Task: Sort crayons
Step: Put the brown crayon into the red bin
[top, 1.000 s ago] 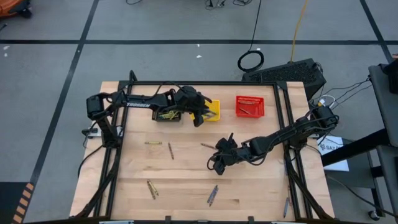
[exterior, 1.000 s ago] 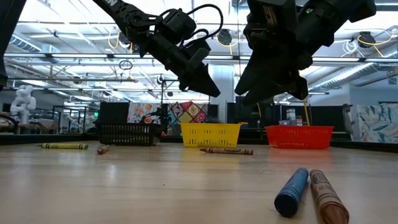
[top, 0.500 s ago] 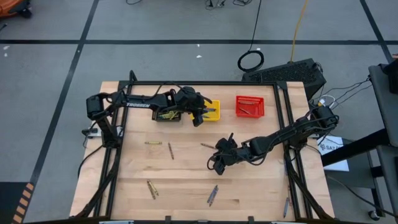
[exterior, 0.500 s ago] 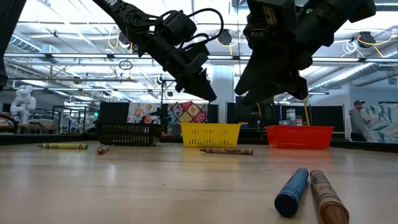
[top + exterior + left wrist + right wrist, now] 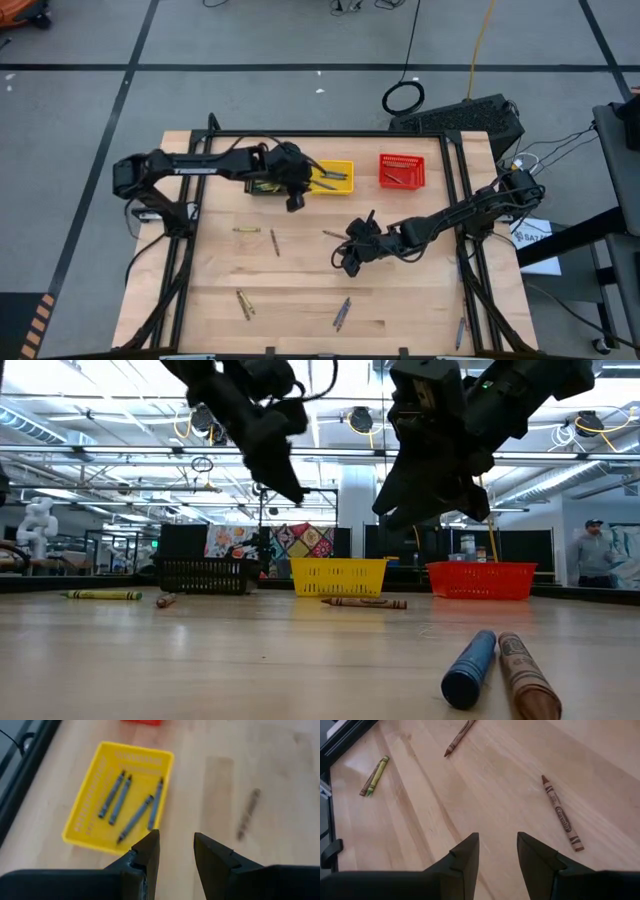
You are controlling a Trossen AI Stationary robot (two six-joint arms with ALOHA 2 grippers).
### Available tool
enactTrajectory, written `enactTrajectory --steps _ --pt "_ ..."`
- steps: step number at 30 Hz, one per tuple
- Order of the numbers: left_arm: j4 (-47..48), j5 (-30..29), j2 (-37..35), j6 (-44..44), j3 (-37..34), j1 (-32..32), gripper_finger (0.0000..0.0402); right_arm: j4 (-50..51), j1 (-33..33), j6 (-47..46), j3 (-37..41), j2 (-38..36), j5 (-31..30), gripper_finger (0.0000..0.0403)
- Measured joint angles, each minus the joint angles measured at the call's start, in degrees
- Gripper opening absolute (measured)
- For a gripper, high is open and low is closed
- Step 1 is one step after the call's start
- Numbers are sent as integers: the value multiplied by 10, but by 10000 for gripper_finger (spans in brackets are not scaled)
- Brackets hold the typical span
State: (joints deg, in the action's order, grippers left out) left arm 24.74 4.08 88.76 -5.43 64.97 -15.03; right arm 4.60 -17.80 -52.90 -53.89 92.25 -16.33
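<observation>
The high camera looks straight down from far above on the whole counter (image 5: 300,290) and both arms, while the low camera sits at counter height, facing level across the wood toward the yellow basket (image 5: 338,576) and the room beyond. Each of the 2 wrist cameras looks forward and down, close over the counter, past its own open jaws: the left one sees the yellow basket (image 5: 120,800) just ahead of its jaws, shared with the other 2 views, and the right one sees a brownish-red crayon (image 5: 562,814) ahead of its jaws.
</observation>
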Motion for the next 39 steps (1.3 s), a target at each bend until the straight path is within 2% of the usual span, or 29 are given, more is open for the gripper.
enactTrajectory --steps 7,12,19,24,31,39 --pt "87 -1 -50 6 0 34 121 0 1 9 0 0 -1 121" --pt "143 -30 -72 31 0 65 121 -1 13 23 0 0 1 121" --pt "207 -33 -83 70 0 114 121 0 17 120 0 0 107 121" --pt "257 -35 -83 111 0 152 121 7 17 157 0 0 137 121" --pt "258 -39 -83 169 0 210 121 12 28 236 0 0 134 121" --pt "263 -46 -83 225 0 271 121 14 74 293 0 0 131 121"
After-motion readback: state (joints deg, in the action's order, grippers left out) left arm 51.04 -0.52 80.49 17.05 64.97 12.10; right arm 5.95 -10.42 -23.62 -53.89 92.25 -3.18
